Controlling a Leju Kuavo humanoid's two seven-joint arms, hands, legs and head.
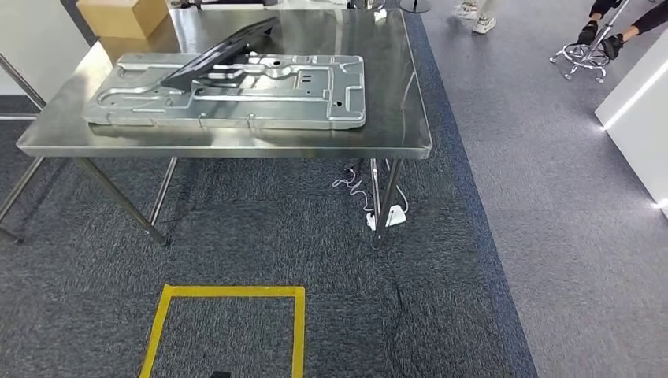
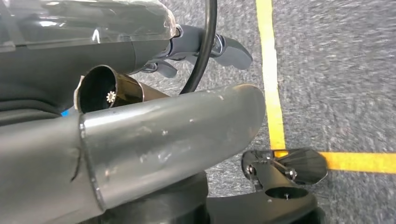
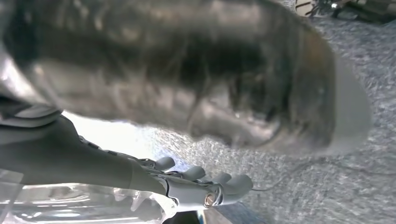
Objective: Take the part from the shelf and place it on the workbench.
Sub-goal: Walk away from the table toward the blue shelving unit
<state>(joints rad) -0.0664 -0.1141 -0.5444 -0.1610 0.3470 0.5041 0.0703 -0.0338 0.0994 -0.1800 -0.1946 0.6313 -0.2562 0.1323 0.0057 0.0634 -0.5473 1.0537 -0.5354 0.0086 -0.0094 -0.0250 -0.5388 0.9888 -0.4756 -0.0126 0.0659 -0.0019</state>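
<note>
A long black part lies slanted on a large grey pressed-metal panel, which rests flat on the steel workbench ahead of me. My left hand hangs over the carpet in the left wrist view. Its thick thumb stands apart from the dark fingers, and nothing is in it. In the right wrist view my right hand also hangs low, with its fingers stretched out and holding nothing.
A cardboard box sits at the bench's far left corner. Yellow tape marks a square on the carpet in front of the bench. A white power strip and cable lie by the bench's right leg. At the far right a person sits on a stool.
</note>
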